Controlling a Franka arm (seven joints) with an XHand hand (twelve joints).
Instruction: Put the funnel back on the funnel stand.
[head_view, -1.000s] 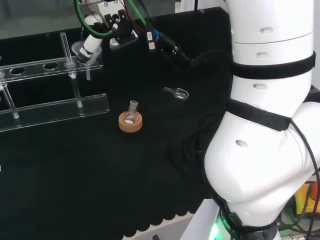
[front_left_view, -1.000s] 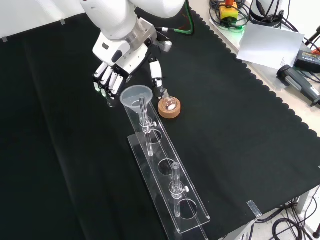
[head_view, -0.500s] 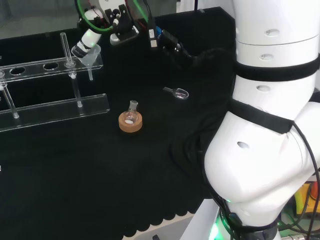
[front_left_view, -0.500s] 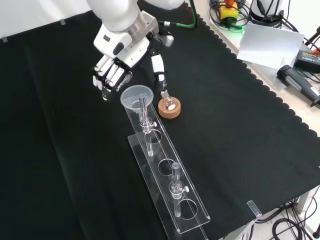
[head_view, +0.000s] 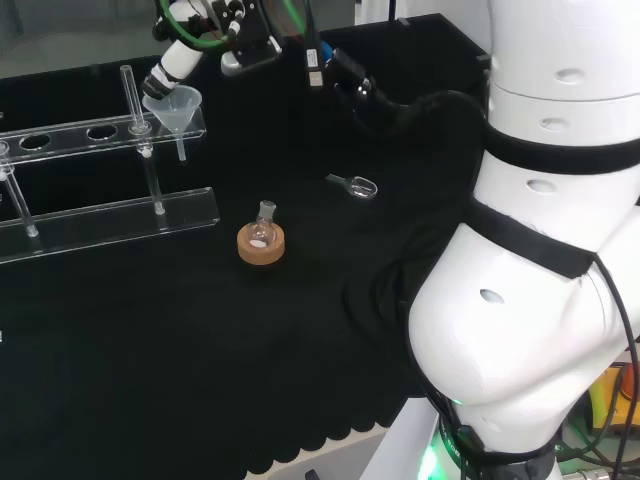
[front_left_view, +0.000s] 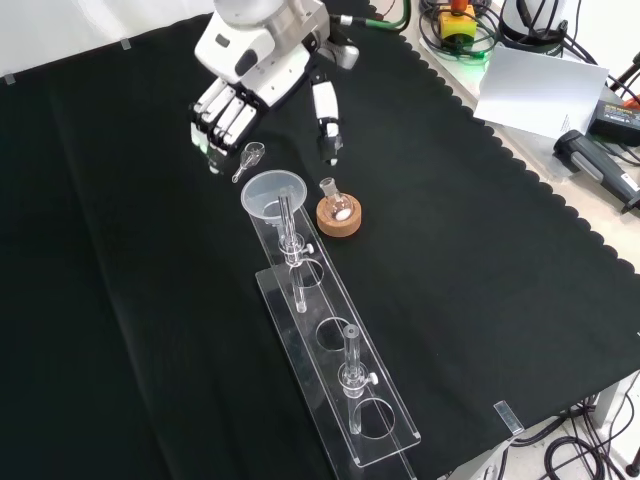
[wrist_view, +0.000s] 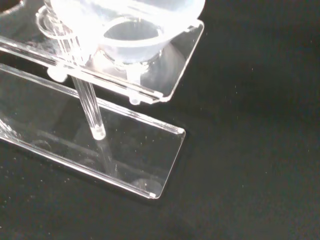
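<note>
Front view, nearest the camera at lower centre: the clear funnel stand (front_left_view: 335, 370), a two-tier plastic rack on thin posts, running from the lower right of the frame up toward the centre on the black-clothed table (front_left_view: 480, 290). At the rack's far end the funnel (front_left_view: 273, 193) sits in the last hole, upright, long axis vertical, wide mouth up and stem pointing down through the top plate toward the base plate. The wrist view shows the same: the funnel's bowl (wrist_view: 131, 44) seated in the end of the upper plate, stem below it, the stand's (wrist_view: 100, 145) lower plate beneath. Just right of the funnel in the front view, a small round-bottomed flask (front_left_view: 337, 203) stands neck-up in a cork ring (front_left_view: 339, 219). Just beyond the funnel, upper centre-left, a small clear glass scoop (front_left_view: 247, 158) lies on the cloth. Farthest, at the top of the frame, the hand (front_left_view: 245, 95) hangs above the table, apart from the funnel, fingers straight and pointing down, thumb spread out to the right, holding nothing. Head view: funnel (head_view: 174, 107) at upper left at the right-hand end of the stand (head_view: 100, 175), mouth up; hand (head_view: 180, 55) just above it at the top edge, no contact visible; flask on cork ring (head_view: 261, 242) at centre; scoop (head_view: 354, 186) to its right.
</note>
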